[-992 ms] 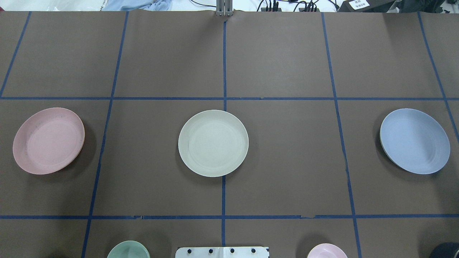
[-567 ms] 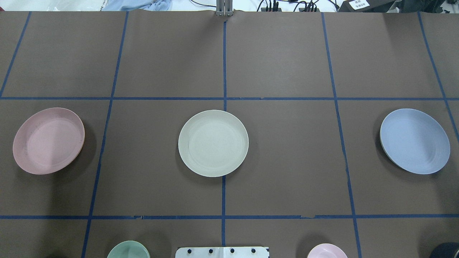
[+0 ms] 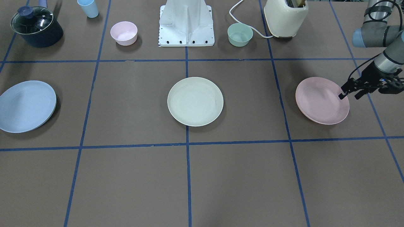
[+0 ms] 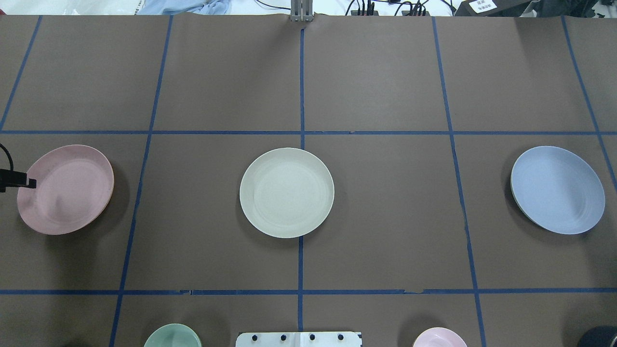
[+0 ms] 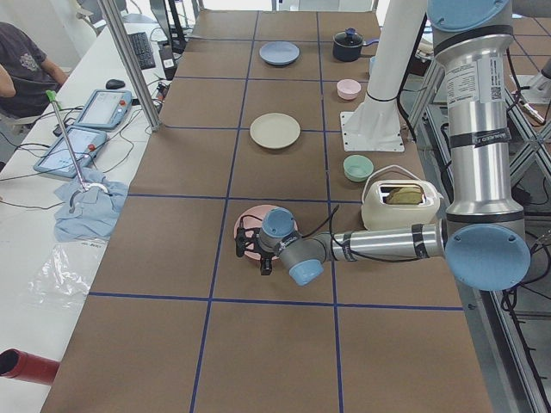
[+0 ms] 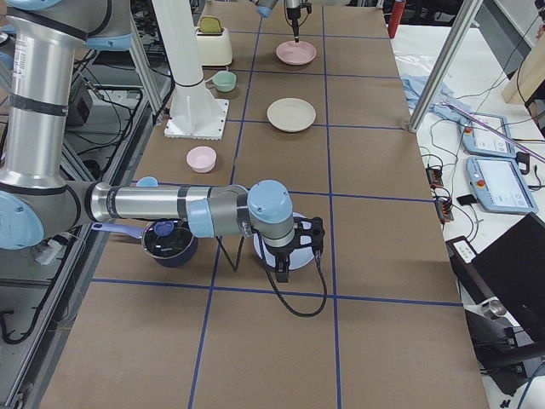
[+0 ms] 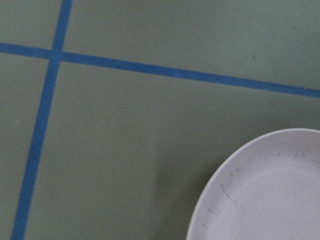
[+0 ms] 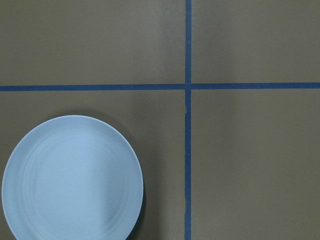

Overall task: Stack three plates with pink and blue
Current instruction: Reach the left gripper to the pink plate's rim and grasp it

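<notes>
Three plates lie apart in a row on the brown table. The pink plate (image 3: 318, 102) is on my left side, the cream plate (image 3: 195, 101) in the middle and the blue plate (image 3: 26, 105) on my right side. My left gripper (image 3: 349, 95) is open and empty, just above the pink plate's outer rim. In the overhead view only one of its fingers (image 4: 21, 182) shows, beside the pink plate (image 4: 67, 193). My right gripper (image 6: 285, 256) hangs over the blue plate (image 8: 72, 180) in the exterior right view; it is open.
Along the robot's side stand a small pink bowl (image 3: 123, 32), a small green bowl (image 3: 240, 34), a cream toaster (image 3: 285, 17), a dark lidded pot (image 3: 36, 25), a blue cup (image 3: 88, 8) and the white robot base (image 3: 187, 25).
A finger of my left gripper has come into the overhead view at the left edge, beside the pink plate. The three plates have not moved.
</notes>
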Controlling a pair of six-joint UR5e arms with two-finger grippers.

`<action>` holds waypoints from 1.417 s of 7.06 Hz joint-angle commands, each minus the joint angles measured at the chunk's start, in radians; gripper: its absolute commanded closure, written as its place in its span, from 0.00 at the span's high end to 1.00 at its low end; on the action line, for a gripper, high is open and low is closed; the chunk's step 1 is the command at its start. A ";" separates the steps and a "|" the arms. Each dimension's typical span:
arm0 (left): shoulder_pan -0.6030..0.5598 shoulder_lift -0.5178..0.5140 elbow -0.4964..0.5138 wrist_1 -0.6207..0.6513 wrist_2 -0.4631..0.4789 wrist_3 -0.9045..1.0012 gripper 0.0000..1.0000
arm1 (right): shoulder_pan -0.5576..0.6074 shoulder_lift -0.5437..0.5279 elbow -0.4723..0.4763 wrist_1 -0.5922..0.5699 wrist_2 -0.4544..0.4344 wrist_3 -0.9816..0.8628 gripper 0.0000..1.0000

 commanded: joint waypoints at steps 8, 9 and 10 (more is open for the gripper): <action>-0.052 0.085 -0.166 0.004 -0.166 0.005 0.00 | -0.061 0.033 -0.003 -0.002 0.022 0.032 1.00; -0.126 0.074 -0.188 0.008 -0.205 -0.002 0.00 | -0.119 0.051 -0.004 0.003 0.011 0.079 1.00; -0.128 0.029 -0.214 0.083 -0.207 -0.017 0.00 | -0.182 0.069 -0.006 0.003 -0.044 0.121 1.00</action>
